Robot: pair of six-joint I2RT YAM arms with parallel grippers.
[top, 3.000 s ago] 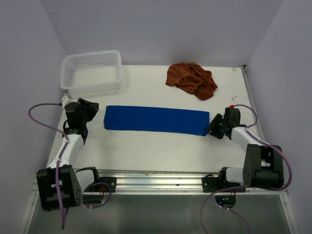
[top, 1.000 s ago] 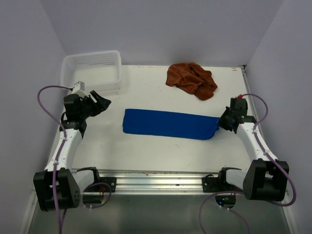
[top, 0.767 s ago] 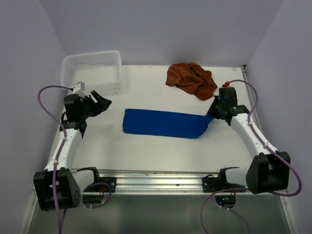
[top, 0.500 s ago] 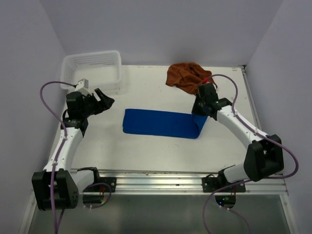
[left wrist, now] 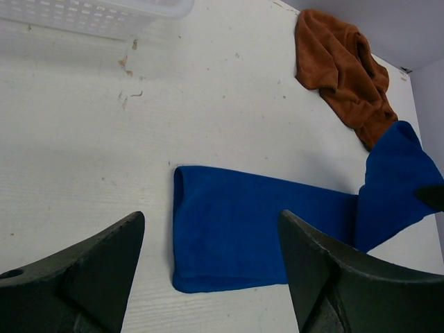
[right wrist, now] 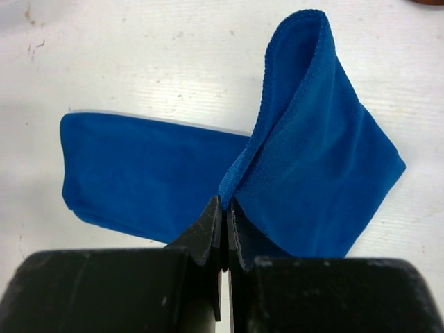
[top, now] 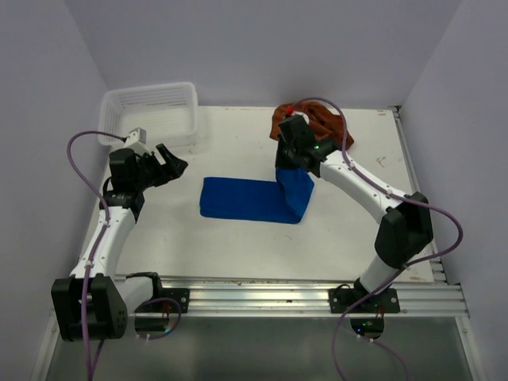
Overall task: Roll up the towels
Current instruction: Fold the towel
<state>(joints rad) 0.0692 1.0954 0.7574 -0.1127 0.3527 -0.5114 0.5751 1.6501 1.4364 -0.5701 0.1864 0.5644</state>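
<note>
A folded blue towel lies as a strip in the middle of the table; it also shows in the left wrist view. My right gripper is shut on the blue towel's right end and holds it lifted and folded back over the strip. My left gripper is open and empty, held above the table to the left of the towel's left end. A crumpled brown towel lies at the back, partly behind my right arm, and shows in the left wrist view.
A white plastic basket stands at the back left corner, its rim in the left wrist view. The aluminium rail runs along the near edge. Walls close in on the left, back and right.
My right gripper has carried the blue towel's right end up and leftward, from the far right to over the middle, shortening the strip. My left gripper rose and moved slightly right.
</note>
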